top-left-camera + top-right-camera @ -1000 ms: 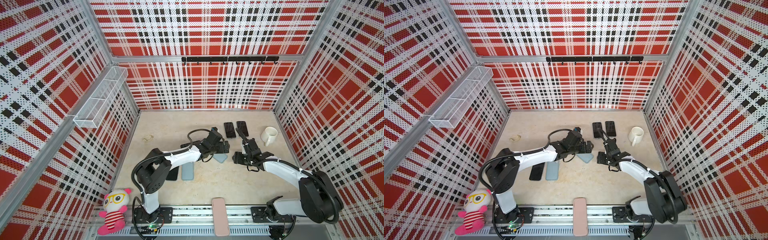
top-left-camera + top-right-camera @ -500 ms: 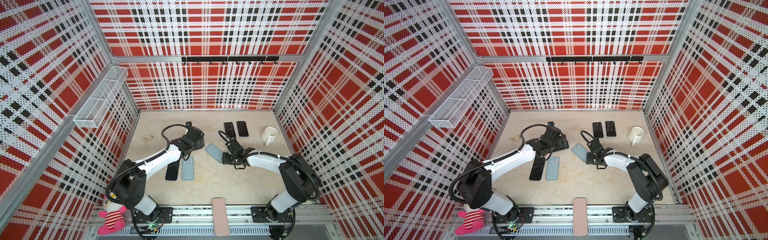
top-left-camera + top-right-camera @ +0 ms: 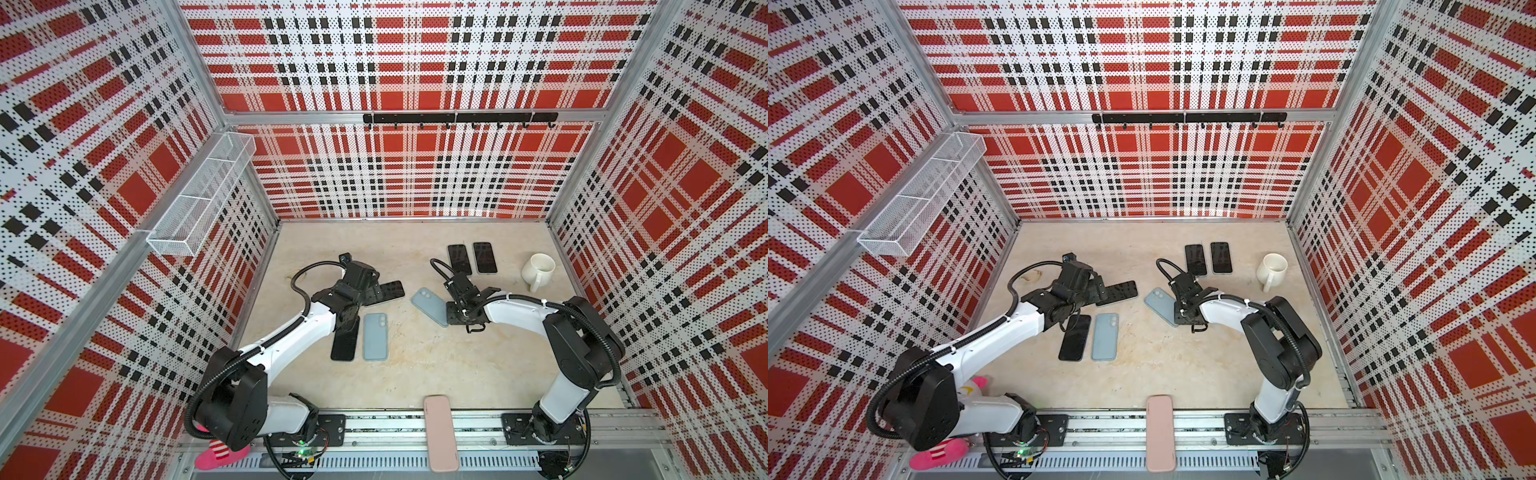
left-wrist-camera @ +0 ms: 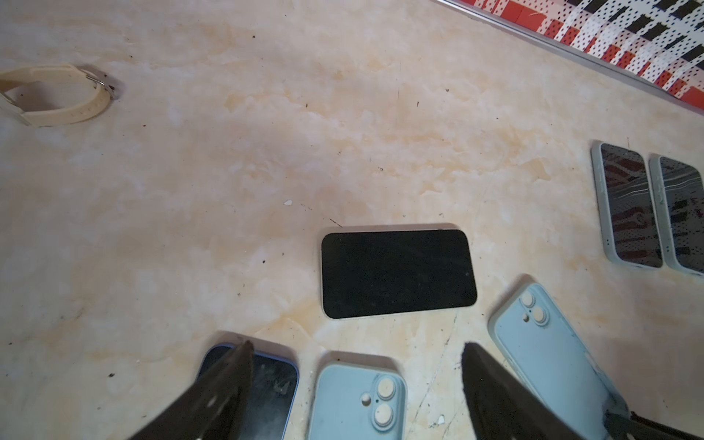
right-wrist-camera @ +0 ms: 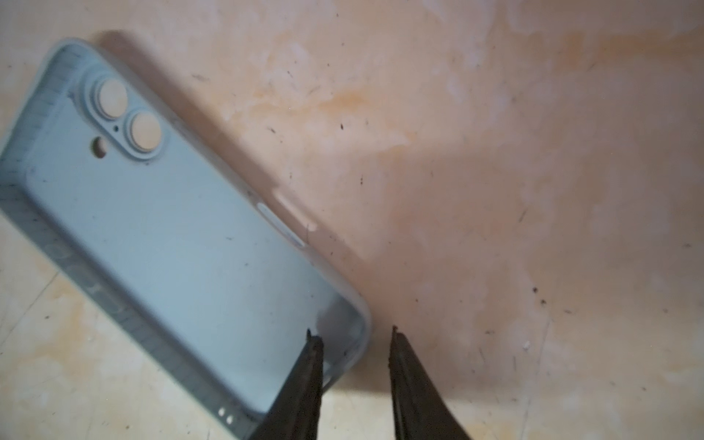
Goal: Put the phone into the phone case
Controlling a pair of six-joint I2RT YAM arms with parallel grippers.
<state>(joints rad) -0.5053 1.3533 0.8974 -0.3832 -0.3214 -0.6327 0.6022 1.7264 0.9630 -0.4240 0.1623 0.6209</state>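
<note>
on the surface [image 3: 436, 374] we find a phone [image 3: 392, 289] lying crosswise left of centre, a case [image 3: 428, 305] askew just to its right. in front of these, a second phone [image 3: 344, 345] and second case [image 3: 375, 337] lie side by side. at the back two cased phones [image 3: 459, 258] sit together, a mug [image 3: 538, 270] to their right

The plush toy [image 3: 222, 455] is mostly hidden behind my left arm base. My right gripper [image 3: 451, 316] covers the lower end of the blue case [image 3: 426, 303] in both top views. Right wrist view shows it blurred, cut at the edge. The watch strap [image 4: 53, 95] is cut off in left wrist view.
</note>
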